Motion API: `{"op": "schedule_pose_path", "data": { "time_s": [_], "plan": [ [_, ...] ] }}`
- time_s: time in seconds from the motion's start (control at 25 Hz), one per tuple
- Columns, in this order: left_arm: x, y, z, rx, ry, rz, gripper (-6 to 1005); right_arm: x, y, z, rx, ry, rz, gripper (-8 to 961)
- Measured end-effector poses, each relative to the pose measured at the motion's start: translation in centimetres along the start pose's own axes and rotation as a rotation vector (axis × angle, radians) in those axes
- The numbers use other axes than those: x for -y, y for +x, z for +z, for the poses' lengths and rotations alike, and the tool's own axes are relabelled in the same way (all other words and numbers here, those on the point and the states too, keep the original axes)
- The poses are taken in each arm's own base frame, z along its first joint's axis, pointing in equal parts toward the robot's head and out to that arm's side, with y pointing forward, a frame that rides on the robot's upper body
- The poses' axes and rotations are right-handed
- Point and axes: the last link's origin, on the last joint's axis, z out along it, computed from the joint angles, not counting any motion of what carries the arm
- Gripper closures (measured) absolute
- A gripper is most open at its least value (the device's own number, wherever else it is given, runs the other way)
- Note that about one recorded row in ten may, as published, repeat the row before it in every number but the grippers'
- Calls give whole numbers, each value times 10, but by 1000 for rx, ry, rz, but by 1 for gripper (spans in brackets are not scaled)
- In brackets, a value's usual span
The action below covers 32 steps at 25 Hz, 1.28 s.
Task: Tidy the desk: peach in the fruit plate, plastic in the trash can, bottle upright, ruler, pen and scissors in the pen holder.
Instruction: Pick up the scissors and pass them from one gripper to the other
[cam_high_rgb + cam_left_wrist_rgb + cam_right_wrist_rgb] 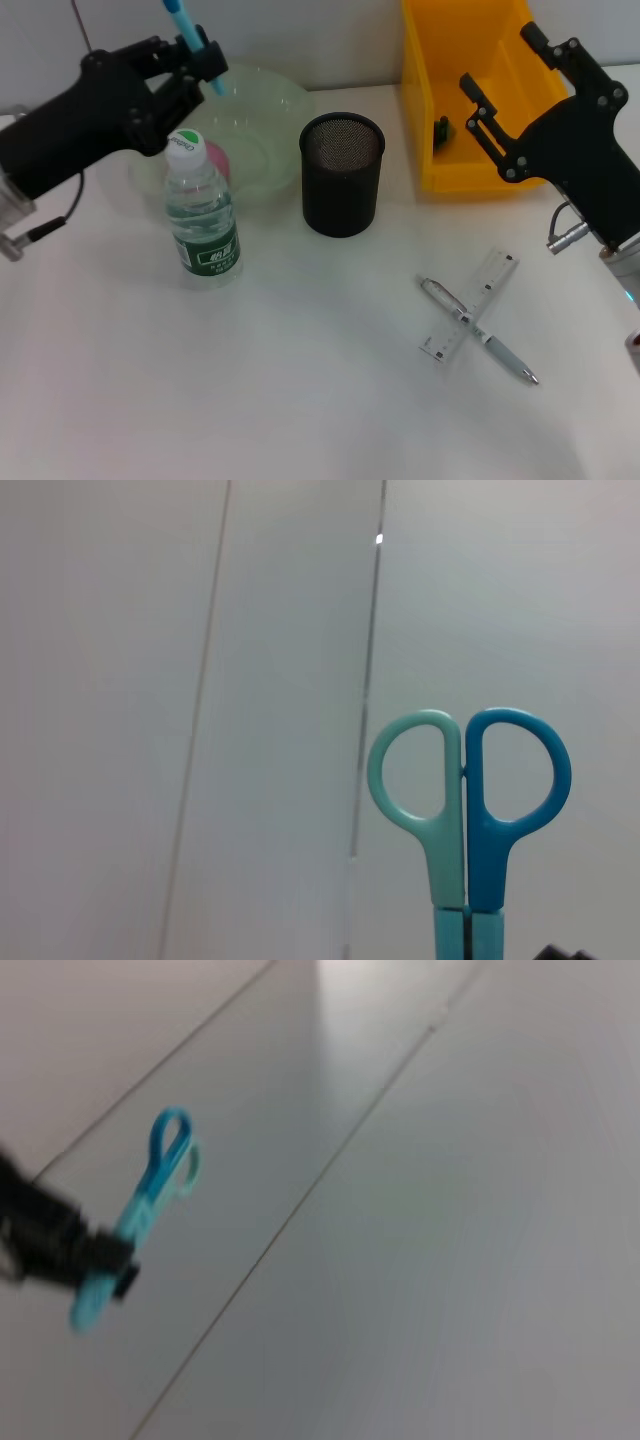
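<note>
My left gripper (pixel 197 62) is raised at the back left, above the fruit plate, and is shut on the blue scissors (pixel 184 22). Their handles point up, as the left wrist view (pixel 468 800) and the right wrist view (pixel 150 1195) show. The black mesh pen holder (pixel 342 172) stands at the middle back. A clear ruler (pixel 470 318) and a silver pen (pixel 480 335) lie crossed on the table at the right front. The water bottle (pixel 203 210) stands upright. A pink peach (pixel 217 160) lies in the clear fruit plate (pixel 270 120). My right gripper (pixel 508 72) is open over the yellow bin.
The yellow bin (pixel 455 170) stands at the back right with a small dark item (pixel 441 128) inside. The bottle stands just in front of the fruit plate and to the left of the pen holder. The white table (pixel 300 380) stretches to the front.
</note>
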Motion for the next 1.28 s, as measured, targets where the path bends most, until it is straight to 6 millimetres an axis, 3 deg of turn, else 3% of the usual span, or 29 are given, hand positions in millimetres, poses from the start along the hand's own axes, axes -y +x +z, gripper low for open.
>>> {"op": "schedule_pose_path", "data": {
  "time_s": [0.16,0.68,1.16,1.28],
  "plan": [
    [2,-21,14,2,57,58,776,-7,0,1,-15,-1,101,363],
    [-13,-44,42,8,27,99,777,-13,2,-3,-45,0,217,381],
    [-35,-53,25,-35,-16,46,777,-13,4,-3,-55,-7,252,397],
    [-47,-67,20,-27,-13,62,776,-14,4,-3,-53,-18,262,402]
  ]
}}
